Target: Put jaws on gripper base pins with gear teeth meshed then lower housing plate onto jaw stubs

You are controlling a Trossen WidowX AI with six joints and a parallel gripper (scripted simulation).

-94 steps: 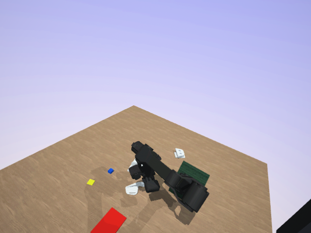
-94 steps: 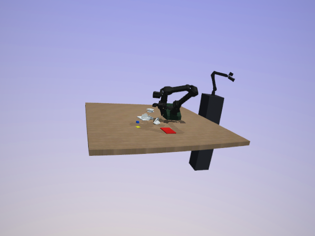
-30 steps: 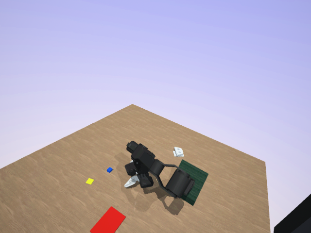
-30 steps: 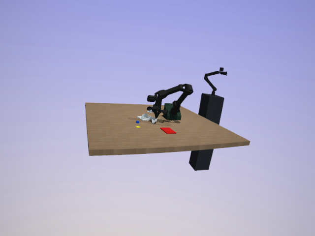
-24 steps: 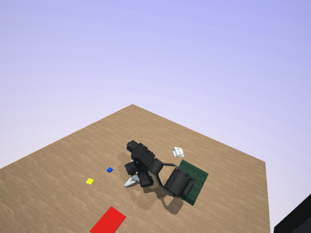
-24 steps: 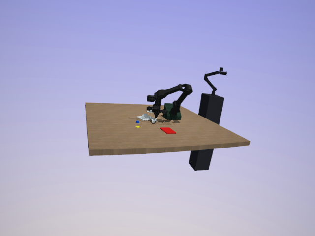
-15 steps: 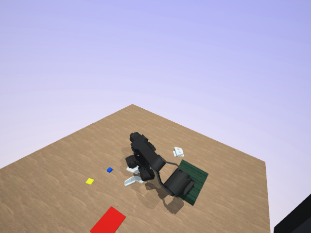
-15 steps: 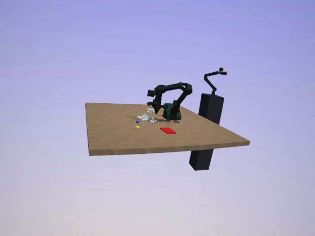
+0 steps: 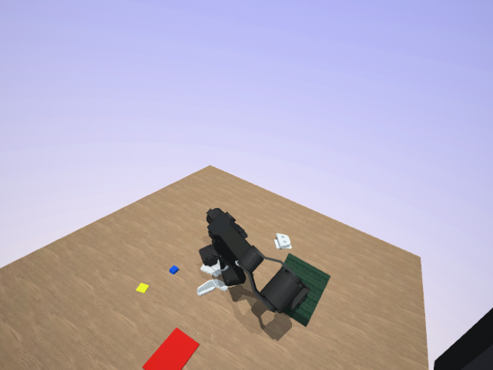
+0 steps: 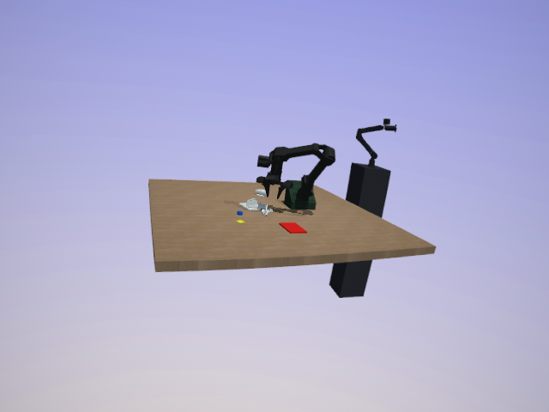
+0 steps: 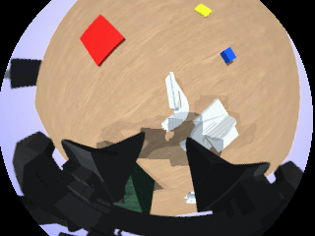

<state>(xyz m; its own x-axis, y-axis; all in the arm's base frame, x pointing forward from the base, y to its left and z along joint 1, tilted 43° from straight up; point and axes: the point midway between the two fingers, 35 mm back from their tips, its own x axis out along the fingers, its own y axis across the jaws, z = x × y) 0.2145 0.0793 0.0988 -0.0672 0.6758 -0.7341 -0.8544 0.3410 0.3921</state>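
Wrist view: fingers (image 9: 233,274) (image 10: 268,188) spread, nothing between them, hanging above the parts. Probably set wide to straddle or clear the long white curved jaw (image 9: 206,287) (image 10: 266,211) (image 11: 172,93). Jaw's on the table (image 9: 99,247) (image 10: 199,248) (image 11: 143,74), looks tipped on edge, just beside the angular white plastic cluster (image 9: 209,268) (image 10: 251,204) (image 11: 217,125), likely base plus other jaw. Can't confirm pins or mesh; a nudge could upset either. White two-holed piece, likely housing plate (image 9: 283,241) (image 10: 260,191) (image 11: 191,198), sits apart at the far side, not fitted. Blue cube (image 9: 173,269) (image 10: 239,213) (image 11: 228,55) and flat yellow square (image 9: 142,287) (image 10: 240,221) (image 11: 203,10) left in top view, flat red rectangle (image 9: 172,350) (image 10: 292,227) (image 11: 101,39) near; none blocks. Arm's own links hide part of the cluster from above.
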